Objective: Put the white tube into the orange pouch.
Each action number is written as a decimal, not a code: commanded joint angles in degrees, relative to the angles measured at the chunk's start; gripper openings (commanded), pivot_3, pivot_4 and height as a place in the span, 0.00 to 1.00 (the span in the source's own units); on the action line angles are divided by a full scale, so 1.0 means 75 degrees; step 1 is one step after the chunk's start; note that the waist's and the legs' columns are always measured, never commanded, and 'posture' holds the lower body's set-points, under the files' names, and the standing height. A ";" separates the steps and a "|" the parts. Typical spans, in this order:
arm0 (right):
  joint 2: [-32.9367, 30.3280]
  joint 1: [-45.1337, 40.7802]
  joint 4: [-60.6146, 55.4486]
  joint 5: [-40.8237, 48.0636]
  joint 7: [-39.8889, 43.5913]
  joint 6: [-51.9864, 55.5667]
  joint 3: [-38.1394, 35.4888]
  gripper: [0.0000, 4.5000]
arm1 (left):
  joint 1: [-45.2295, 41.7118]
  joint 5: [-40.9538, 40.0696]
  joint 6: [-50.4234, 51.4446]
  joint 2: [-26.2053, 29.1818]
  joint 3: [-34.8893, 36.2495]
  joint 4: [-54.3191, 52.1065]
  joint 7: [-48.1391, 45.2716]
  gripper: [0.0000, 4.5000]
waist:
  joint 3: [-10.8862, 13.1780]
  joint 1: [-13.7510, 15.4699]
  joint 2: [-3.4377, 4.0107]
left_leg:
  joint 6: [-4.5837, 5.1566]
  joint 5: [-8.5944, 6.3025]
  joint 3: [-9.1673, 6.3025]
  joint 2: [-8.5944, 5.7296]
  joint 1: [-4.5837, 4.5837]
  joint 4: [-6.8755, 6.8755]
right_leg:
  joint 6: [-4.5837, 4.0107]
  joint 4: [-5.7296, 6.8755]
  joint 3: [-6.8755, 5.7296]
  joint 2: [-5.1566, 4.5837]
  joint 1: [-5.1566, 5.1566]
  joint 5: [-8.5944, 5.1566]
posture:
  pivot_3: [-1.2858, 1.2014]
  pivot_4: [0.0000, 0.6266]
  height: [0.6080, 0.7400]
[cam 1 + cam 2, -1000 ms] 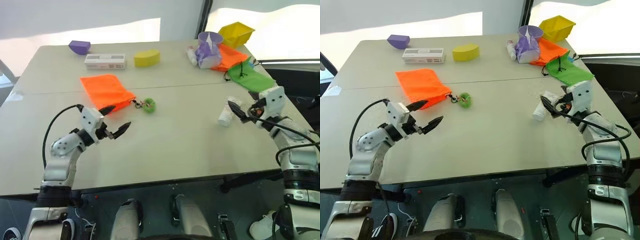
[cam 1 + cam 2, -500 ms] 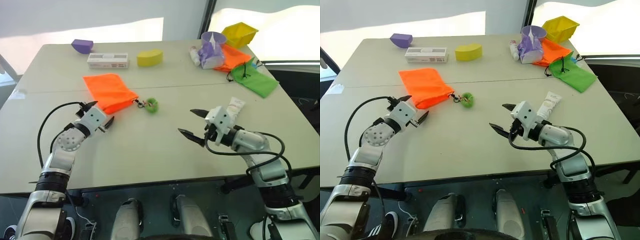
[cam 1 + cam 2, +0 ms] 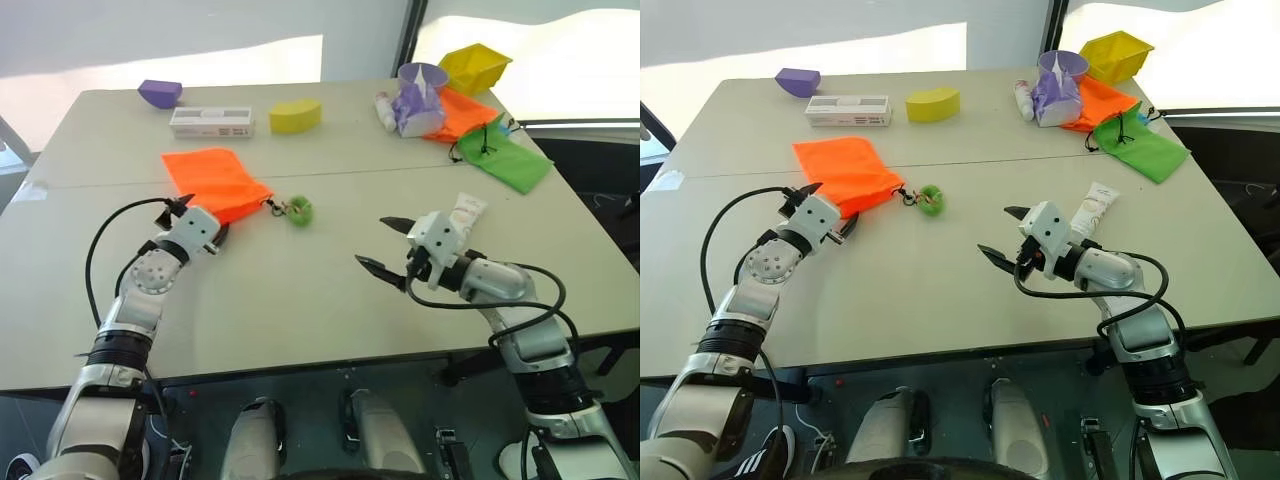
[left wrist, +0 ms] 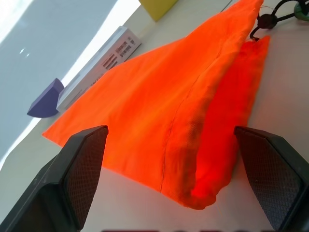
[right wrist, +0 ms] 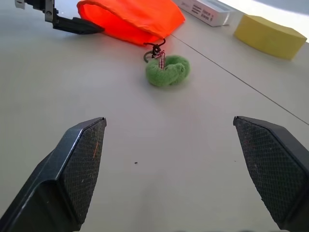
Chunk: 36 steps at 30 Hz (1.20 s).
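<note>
The orange pouch (image 3: 213, 181) lies flat on the table's left half, its dark cord running to a green pom (image 3: 299, 211). My left gripper (image 3: 831, 207) is open, its fingers either side of the pouch's near corner; in the left wrist view the pouch (image 4: 178, 106) fills the gap between them. The white tube (image 3: 469, 209) lies on the right half, its near end hidden behind my right hand. My right gripper (image 3: 372, 243) is open and empty, left of the tube and pointing toward the pom (image 5: 168, 71).
Along the far edge stand a purple block (image 3: 160, 93), a white box (image 3: 211, 121), a yellow block (image 3: 294, 115), a small whitish tube (image 3: 383, 110), a purple cup (image 3: 419, 92), a duller orange pouch (image 3: 462, 112), a green pouch (image 3: 505, 160) and a yellow bin (image 3: 475, 66).
My right gripper has swung left, away from the tube toward the table's middle. My left gripper has reached forward to the pouch's near corner and rolled. Both stayed open.
</note>
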 commanded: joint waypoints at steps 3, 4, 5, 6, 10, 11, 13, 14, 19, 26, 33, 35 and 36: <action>0.0039 -0.0082 -0.0139 0.0006 -0.0075 -0.0077 -0.0138 1.00 | -0.0275 0.0034 -0.0098 0.0005 0.0043 0.0236 0.0300 0.60 | 0.0000 -0.0002 0.0000 | 0.0000 0.0000 0.0004 -0.0001 0.0000 0.0000 | 0.0000 -0.0001 0.0000 -0.0002 0.0000 0.0000 | 0.52 0.24 1.00; 0.0038 -0.0079 -0.0142 0.0002 -0.0076 -0.0078 -0.0134 1.00 | -0.0275 0.0013 -0.0119 -0.0013 0.0041 0.0241 0.0310 0.48 | 0.0000 -0.0002 0.0000 | 0.0000 0.0000 0.0006 -0.0001 0.0000 0.0000 | 0.0000 -0.0001 0.0000 -0.0002 0.0000 0.0000 | 0.52 0.24 1.00; 0.0036 -0.0079 -0.0150 0.0005 -0.0077 -0.0068 -0.0135 1.00 | -0.0261 -0.0012 -0.0116 -0.0024 0.0021 0.0225 0.0258 0.36 | 0.0000 0.0000 0.0000 | 0.0000 0.0000 0.0006 -0.0001 -0.0001 0.0000 | 0.0001 -0.0002 0.0000 -0.0002 0.0000 0.0000 | 0.52 0.24 1.00; 0.0037 -0.0080 -0.0153 0.0010 -0.0079 -0.0060 -0.0138 1.00 | -0.0245 0.0006 -0.0108 -0.0021 -0.0005 0.0211 0.0248 0.25 | 0.0000 0.0002 0.0000 | 0.0000 0.0000 0.0006 -0.0001 -0.0001 0.0000 | 0.0001 -0.0002 0.0000 -0.0002 0.0000 0.0000 | 0.52 0.24 1.00; 0.0026 -0.0089 -0.0160 -0.0006 -0.0086 -0.0066 -0.0140 1.00 | -0.0174 -0.0105 -0.0070 -0.0074 -0.0001 0.0198 0.0134 0.01 | 0.0000 0.0020 0.0000 | 0.0000 0.0000 0.0005 -0.0002 0.0002 0.0000 | 0.0001 -0.0001 0.0000 -0.0003 0.0005 0.0000 | 0.52 0.24 1.00; 0.0025 -0.0111 -0.0140 -0.0013 -0.0091 -0.0070 -0.0146 1.00 | -0.0141 -0.0175 -0.0078 -0.0095 0.0007 0.0147 0.0043 0.01 | -0.0001 0.0017 0.0000 | 0.0000 0.0000 0.0005 -0.0003 0.0001 0.0000 | 0.0001 -0.0001 0.0000 -0.0005 0.0004 0.0000 | 0.52 0.24 1.00; 0.0025 -0.0142 -0.0082 -0.0014 -0.0093 -0.0075 -0.0167 1.00 | -0.0069 -0.0242 -0.0051 -0.0091 0.0013 0.0016 -0.0067 0.01 | -0.0001 0.0013 0.0000 | 0.0000 0.0000 0.0009 -0.0005 0.0002 0.0002 | 0.0001 -0.0001 0.0000 -0.0010 0.0005 0.0000 | 0.52 0.24 1.00; 0.0018 -0.0155 -0.0040 -0.0040 -0.0088 -0.0103 -0.0163 1.00 | 0.0001 -0.0357 -0.0025 -0.0072 0.0021 -0.0153 -0.0248 0.01 | -0.0001 0.0010 0.0000 | 0.0000 0.0000 0.0009 -0.0005 0.0002 0.0002 | 0.0001 -0.0001 0.0001 -0.0011 0.0006 0.0000 | 0.52 0.24 1.00; 0.0019 -0.0232 0.0090 -0.0303 -0.0051 -0.0355 0.0042 1.00 | 0.0366 -0.0700 0.0261 0.0027 0.0076 -0.1068 -0.0847 0.01 | -0.0001 0.0006 0.0000 | 0.0000 0.0000 0.0009 -0.0004 0.0000 0.0002 | 0.0001 -0.0004 0.0001 -0.0010 0.0003 0.0000 | 0.52 0.24 1.00; 0.0958 -0.1205 0.1056 -0.1449 -0.0696 -0.1370 0.0925 1.00 | 0.1445 -0.1501 0.1154 0.0009 -0.0068 -0.3716 -0.2085 0.01 | 0.0000 -0.0062 -0.0001 | 0.0000 0.0000 0.0009 0.0002 0.0003 0.0002 | -0.0001 0.0009 0.0004 0.0003 -0.0003 0.0000 | 0.52 0.24 1.00; 0.1906 -0.2543 0.3157 -0.2821 -0.1002 -0.3342 0.2162 1.00 | 0.2459 -0.2162 0.1917 0.0285 0.0052 -0.5720 -0.2906 0.01 | 0.0000 -0.0060 0.0000 | 0.0000 0.0001 0.0008 0.0007 0.0004 0.0002 | -0.0002 0.0018 0.0004 0.0010 -0.0009 -0.0001 | 0.52 0.24 1.00; 0.2087 -0.2900 0.3784 -0.3322 -0.1091 -0.4092 0.2606 1.00 | 0.2730 -0.2265 0.1898 0.0414 0.0099 -0.6025 -0.3095 0.01 | 0.0000 -0.0051 0.0000 | 0.0000 0.0001 0.0011 0.0006 0.0002 0.0002 | -0.0002 0.0012 0.0005 0.0005 -0.0009 -0.0001 | 0.52 0.24 1.00; 0.2262 -0.3058 0.4102 -0.3337 -0.1121 -0.4261 0.2661 1.00 | 0.2834 -0.2257 0.1918 0.0468 0.0162 -0.6149 -0.3098 0.01 | 0.0000 -0.0062 0.0001 | 0.0000 0.0001 0.0012 0.0005 0.0000 0.0001 | -0.0001 0.0011 0.0005 0.0002 -0.0009 -0.0002 | 0.52 0.24 1.00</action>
